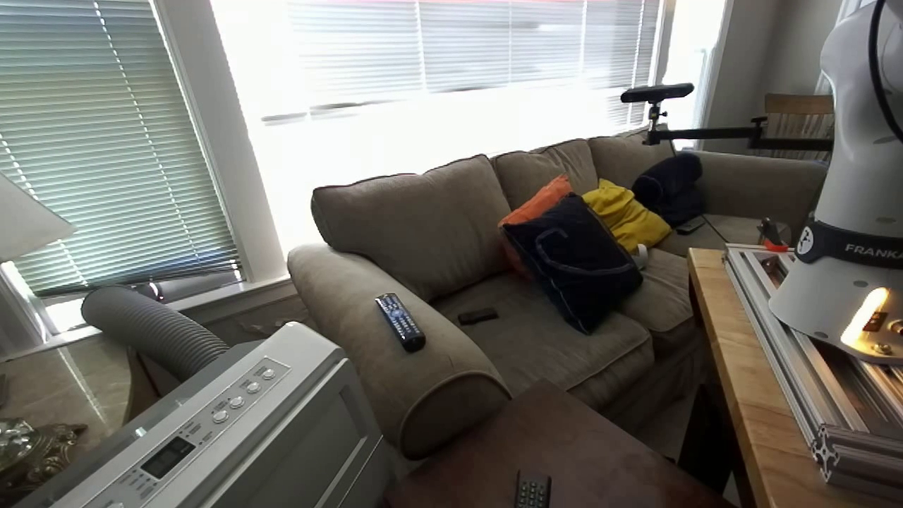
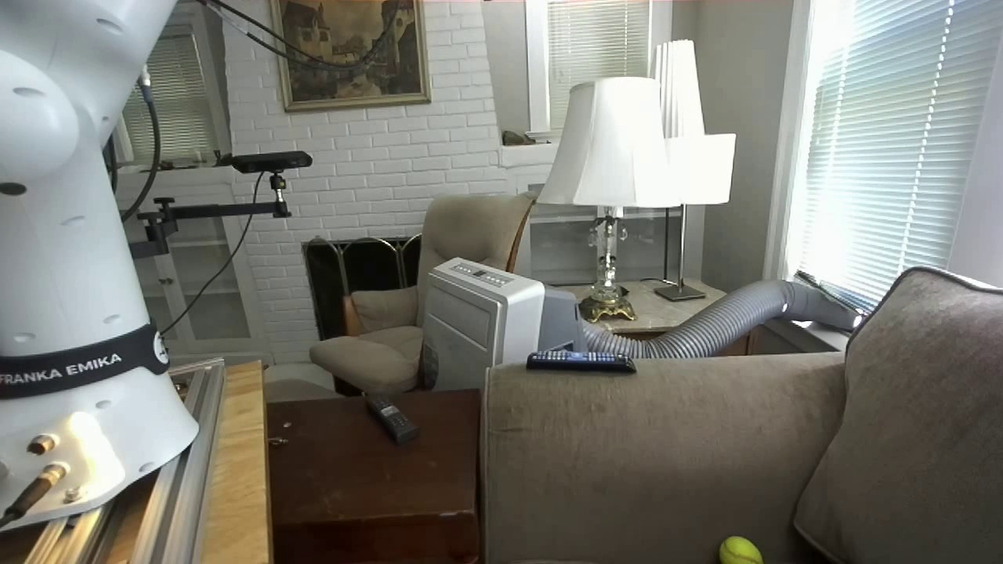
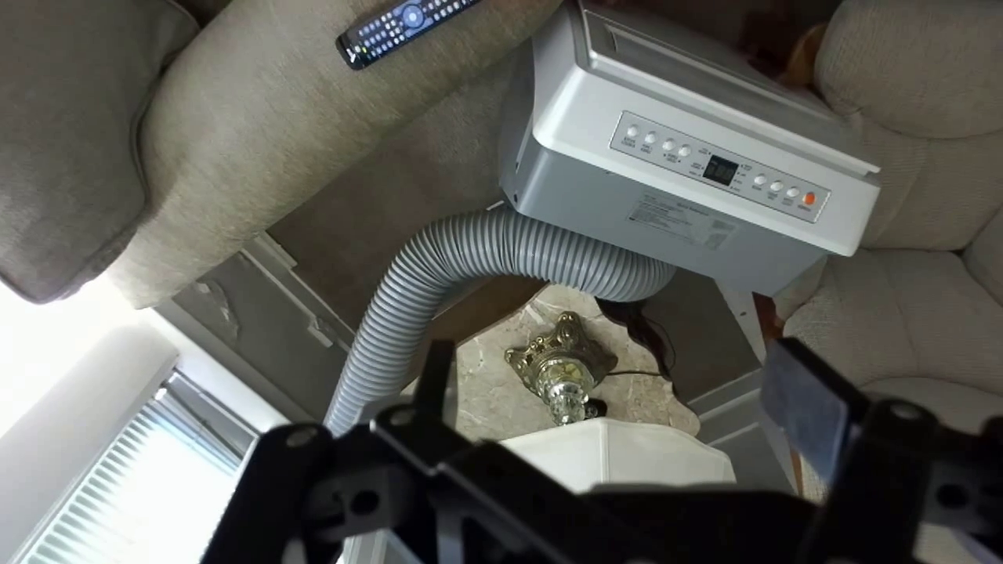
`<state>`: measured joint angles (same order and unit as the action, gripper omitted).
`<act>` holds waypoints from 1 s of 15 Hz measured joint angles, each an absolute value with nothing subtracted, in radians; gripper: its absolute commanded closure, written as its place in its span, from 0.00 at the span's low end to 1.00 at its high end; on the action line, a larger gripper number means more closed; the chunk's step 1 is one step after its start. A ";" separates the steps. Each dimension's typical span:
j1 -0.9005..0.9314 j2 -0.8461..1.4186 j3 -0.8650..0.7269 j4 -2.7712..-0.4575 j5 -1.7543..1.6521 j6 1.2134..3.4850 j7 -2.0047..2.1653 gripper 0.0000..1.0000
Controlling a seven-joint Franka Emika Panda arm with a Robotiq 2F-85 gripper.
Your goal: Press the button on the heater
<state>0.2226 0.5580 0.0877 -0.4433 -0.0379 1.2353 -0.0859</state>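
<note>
The heater is a large white and grey box in the wrist view. Its top strip carries a small dark display, round white buttons and an orange button. It also shows in both exterior views, beside the sofa arm. My gripper is open and empty, with its fingers wide apart. In the wrist view the heater lies beyond the fingertips, toward the top of the picture, and nothing touches it. The gripper is out of both exterior views, where only part of the arm shows.
A grey ribbed hose runs from the heater to the window. A lamp stands on a marble-topped table behind it. A remote lies on the sofa arm. Another remote lies on a brown chest.
</note>
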 measured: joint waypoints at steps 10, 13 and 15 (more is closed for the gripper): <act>0.243 0.643 0.071 -0.455 -0.050 1.117 -0.136 0.00; 0.237 0.633 0.066 -0.454 -0.051 1.057 -0.174 0.00; 0.235 0.622 0.066 -0.454 -0.051 1.009 -0.194 0.00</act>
